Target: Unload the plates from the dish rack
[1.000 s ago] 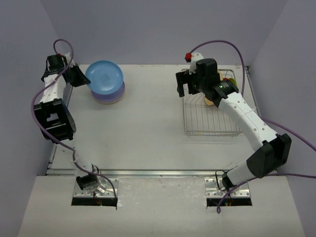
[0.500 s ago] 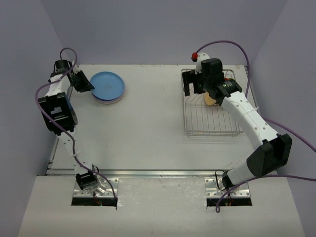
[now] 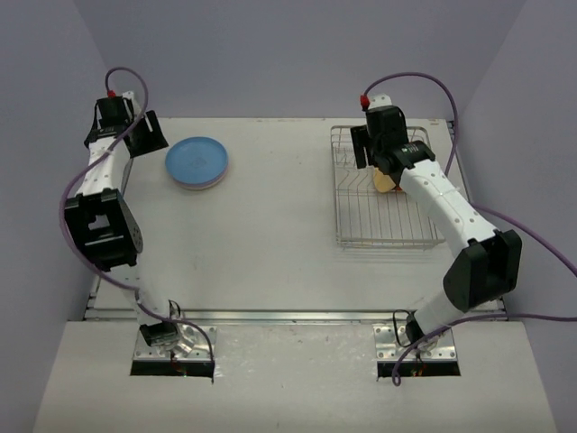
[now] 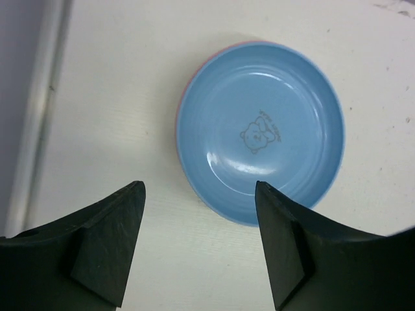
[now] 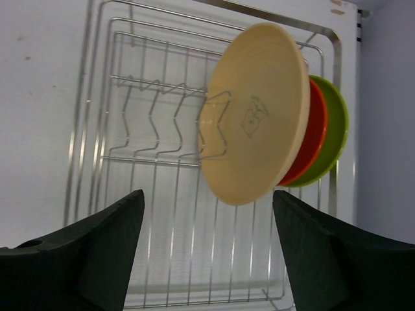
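Left gripper (image 4: 198,191): jaws apart, empty, above the blue plate (image 4: 259,133); it lies stacked on a pink plate (image 4: 183,97), likely to spare table (image 3: 270,234) room
Right gripper (image 5: 207,194): jaws wide, empty, aligned on the tan plate (image 5: 256,110)
Dish rack (image 5: 87,129): tan plate, orange plate (image 5: 314,136), green plate (image 5: 334,139) propped upright by its wires

Five plates seen, one dish rack, two arms.

The one dish rack (image 3: 383,225), at about two o'clock on the one table (image 3: 270,234), holds three plates: one cream plate (image 5: 254,113), one orange plate (image 5: 316,139) and one lime green plate (image 5: 336,129). At about ten o'clock two plates are stacked: one blue plate (image 4: 259,133) and, under it, one pink-edged plate (image 4: 194,67); if more are hidden below, I cannot tell. There are two arms, the left arm (image 3: 101,171) and the right arm (image 3: 442,203), two grippers, the left gripper (image 4: 198,194) and the right gripper (image 5: 209,194), each with two fingers, and two purple cables, the left cable (image 3: 65,194) and the right cable (image 3: 424,79).
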{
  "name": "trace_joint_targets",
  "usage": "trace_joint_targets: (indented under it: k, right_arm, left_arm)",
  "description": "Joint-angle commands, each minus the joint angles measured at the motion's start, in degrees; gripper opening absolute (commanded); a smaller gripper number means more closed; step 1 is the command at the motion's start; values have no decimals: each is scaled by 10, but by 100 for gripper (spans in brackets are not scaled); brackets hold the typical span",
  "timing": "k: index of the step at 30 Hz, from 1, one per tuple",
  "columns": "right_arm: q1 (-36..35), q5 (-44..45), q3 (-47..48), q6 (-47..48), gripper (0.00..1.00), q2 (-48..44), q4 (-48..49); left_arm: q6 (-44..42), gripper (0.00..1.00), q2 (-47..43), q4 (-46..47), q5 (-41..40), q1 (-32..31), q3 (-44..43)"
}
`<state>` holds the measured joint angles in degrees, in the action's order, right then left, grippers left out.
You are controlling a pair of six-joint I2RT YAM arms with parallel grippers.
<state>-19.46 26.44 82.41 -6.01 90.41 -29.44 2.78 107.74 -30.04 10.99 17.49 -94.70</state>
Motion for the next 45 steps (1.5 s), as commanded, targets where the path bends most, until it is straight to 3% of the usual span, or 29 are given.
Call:
trace_joint_targets:
  k: [1,11,15,20,22,25,32,45]
  right_arm:
    - [15,142,18,31,74,30,52]
    - [60,185,48,33,66,101,81]
    - [72,185,60,43,56,134,89]
    - [74,193,63,56,37,158,111]
    - [74,194,59,78,18,158,125]
    - [73,207,47,99,0,157,151]
    - [71,235,28,184,0,119,251]
    - [37,265,53,338,0,57,410]
  left_arm:
    - [-92,68,-170,101,-145,-93,70]
    - [-104,69,-275,125,-161,-139,197]
    - [-106,69,-289,127,-162,-138,217]
    - [-102,70,-288,127,-157,-139,215]
    - [-97,70,-281,124,-155,-139,205]
    - [-90,71,-273,111,-152,-139,188]
    - [-86,80,-275,110,-147,-139,183]
    - [-72,84,-277,111,-114,-139,172]
